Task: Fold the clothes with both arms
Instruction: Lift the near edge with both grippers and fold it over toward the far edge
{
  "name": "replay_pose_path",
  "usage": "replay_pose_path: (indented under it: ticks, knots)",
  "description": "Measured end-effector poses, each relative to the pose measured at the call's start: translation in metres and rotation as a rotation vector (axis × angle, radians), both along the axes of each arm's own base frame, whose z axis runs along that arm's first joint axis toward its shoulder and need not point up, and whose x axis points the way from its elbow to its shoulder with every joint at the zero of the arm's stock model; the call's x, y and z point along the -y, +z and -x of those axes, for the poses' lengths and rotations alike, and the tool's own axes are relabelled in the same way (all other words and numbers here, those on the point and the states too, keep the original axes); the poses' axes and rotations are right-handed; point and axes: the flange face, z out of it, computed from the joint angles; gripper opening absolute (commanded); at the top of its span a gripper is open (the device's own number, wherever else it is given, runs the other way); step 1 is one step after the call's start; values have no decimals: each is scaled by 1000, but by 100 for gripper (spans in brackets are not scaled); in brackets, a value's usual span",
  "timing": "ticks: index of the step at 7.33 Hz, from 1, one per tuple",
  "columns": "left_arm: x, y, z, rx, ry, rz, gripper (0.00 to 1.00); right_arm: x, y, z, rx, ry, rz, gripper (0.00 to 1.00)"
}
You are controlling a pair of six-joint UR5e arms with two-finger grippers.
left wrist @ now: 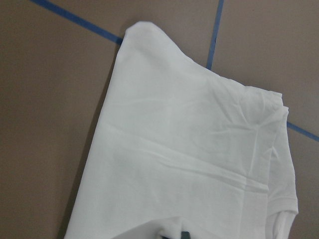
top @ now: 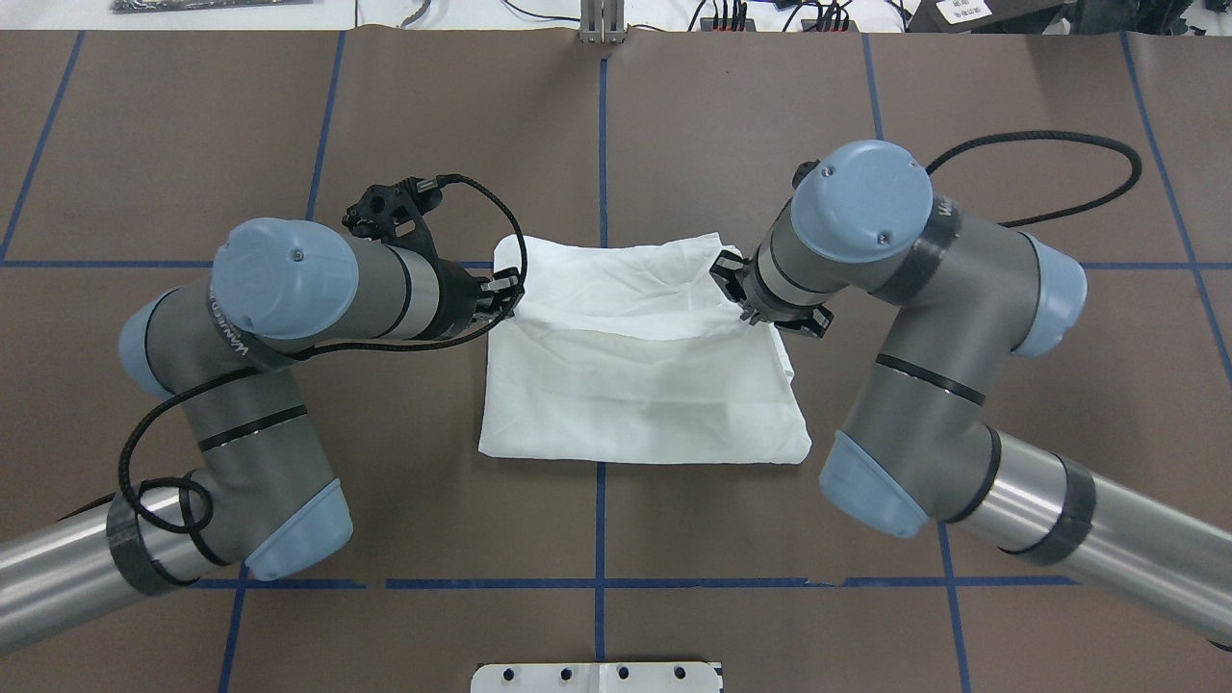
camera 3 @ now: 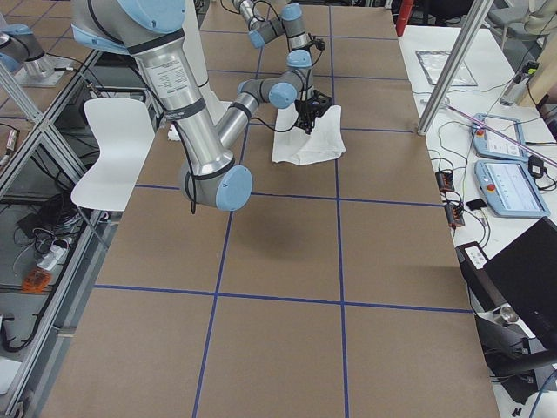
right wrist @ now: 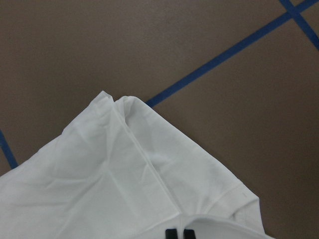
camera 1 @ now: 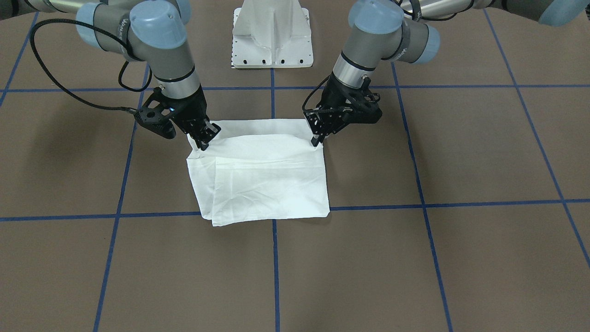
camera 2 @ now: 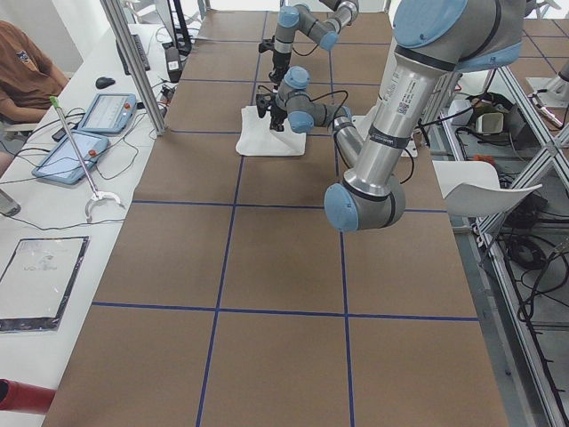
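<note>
The folded white T-shirt (camera 1: 267, 184) lay on the table (camera 1: 461, 147), stretched directly between the left gripper (camera 1: 317, 139) and the right gripper (camera 1: 203, 138). Its longer axis ran from one pair of jaws to the other, so neither arm was nearer. Each gripper stood at its own side edge with all the cloth inward of it, and both pairs of jaws looked pinched together on a layer of fabric. The white pedestal base (camera 1: 273, 41) stood well behind the jaws, and blue tape lines (camera 1: 275, 267) ran beneath the cloth.
</note>
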Motion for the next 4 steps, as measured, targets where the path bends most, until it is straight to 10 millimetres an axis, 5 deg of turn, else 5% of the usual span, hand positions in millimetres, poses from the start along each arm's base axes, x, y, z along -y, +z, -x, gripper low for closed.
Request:
replay_pose_path:
  ticks: [2,3,4]
  knots:
    - [32,14,-11,-3,-27,-11,2,49,16,10,9,-15,-4,0]
    - [40,17,-15,3,-30,-16,98,66,23,21,17,-19,-9,99]
    - [49,26,-20,21,-29,-33,100,79,29,28,20,-24,-18,100]
